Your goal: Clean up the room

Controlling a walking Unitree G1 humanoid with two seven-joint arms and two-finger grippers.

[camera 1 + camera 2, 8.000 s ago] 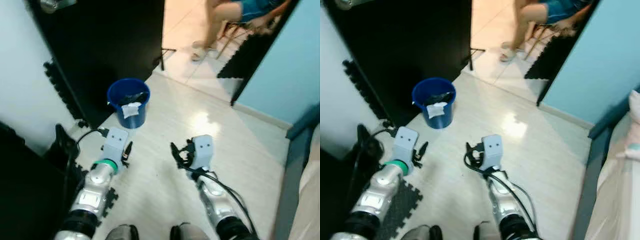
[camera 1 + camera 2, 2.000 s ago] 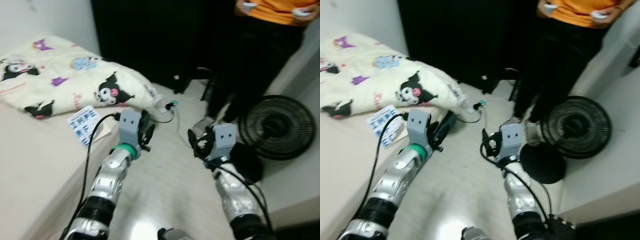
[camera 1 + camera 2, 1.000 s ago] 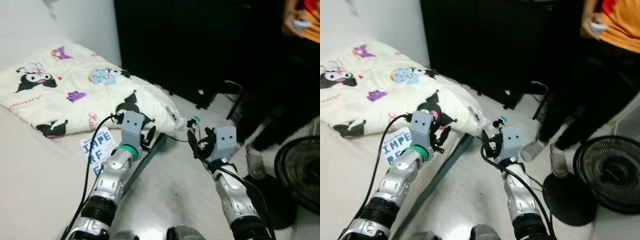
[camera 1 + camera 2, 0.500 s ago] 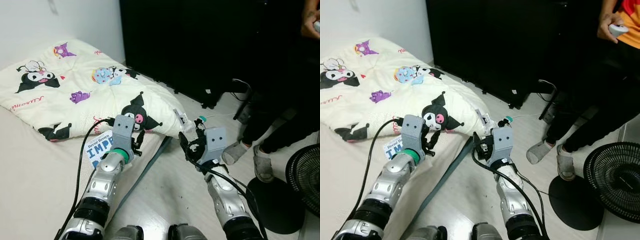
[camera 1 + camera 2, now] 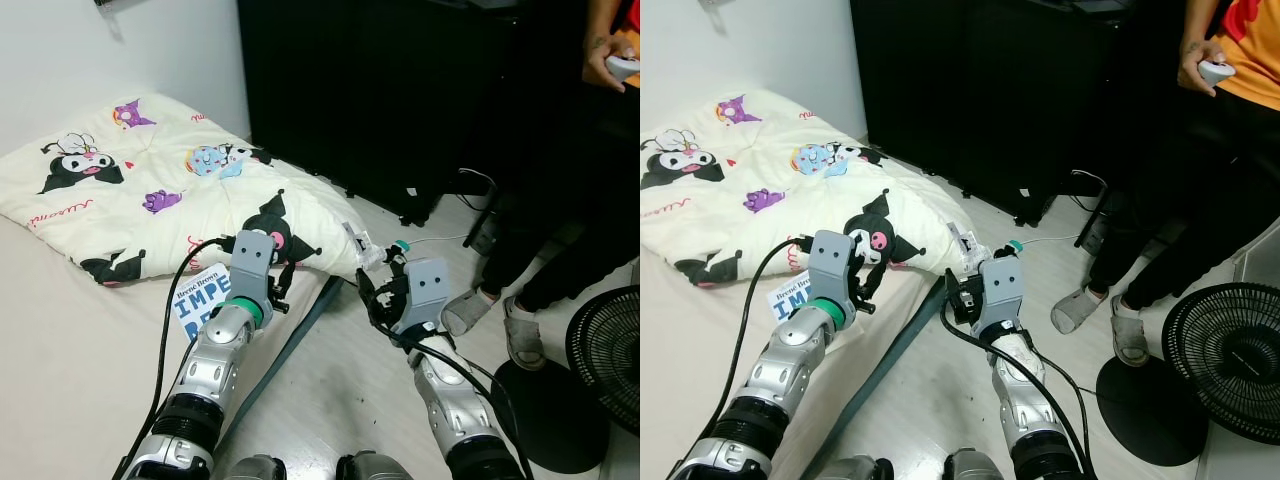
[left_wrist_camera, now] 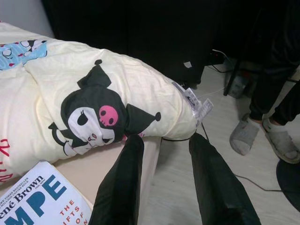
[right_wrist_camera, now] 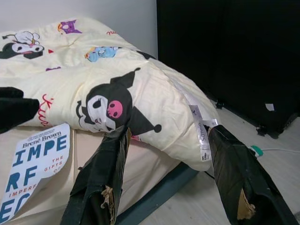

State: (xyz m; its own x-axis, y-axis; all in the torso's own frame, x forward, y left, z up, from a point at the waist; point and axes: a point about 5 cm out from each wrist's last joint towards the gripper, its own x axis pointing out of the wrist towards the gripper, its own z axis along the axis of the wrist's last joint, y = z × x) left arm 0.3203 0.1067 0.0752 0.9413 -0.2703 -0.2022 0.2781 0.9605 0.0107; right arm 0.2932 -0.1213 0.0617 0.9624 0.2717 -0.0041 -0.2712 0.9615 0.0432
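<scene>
**Grippers hovering by the bed corner**

Comforter (image 5: 150, 190) lies rumpled on the bed (image 5: 70, 370), a book (image 5: 200, 300) just beside its edge. Left gripper (image 5: 283, 280) hangs over the book, right gripper (image 5: 372, 290) over the floor (image 5: 930, 400). Both jaws are spread, holding nothing. A person (image 5: 1180, 200) stands near a fan (image 5: 1230, 360).

Both silver arms reach forward from the bottom of the head views, bent slightly toward each other. The left gripper (image 5: 280, 283) sits at about nine o'clock from the frame's centre, its two black fingers (image 6: 119, 187) parted with a clear gap between them (nothing sits in that gap). The right gripper (image 5: 372, 293) is held at about the same height, just beside it toward four o'clock of centre, with its fingers (image 7: 101, 180) spread wide and nothing between them.
</scene>
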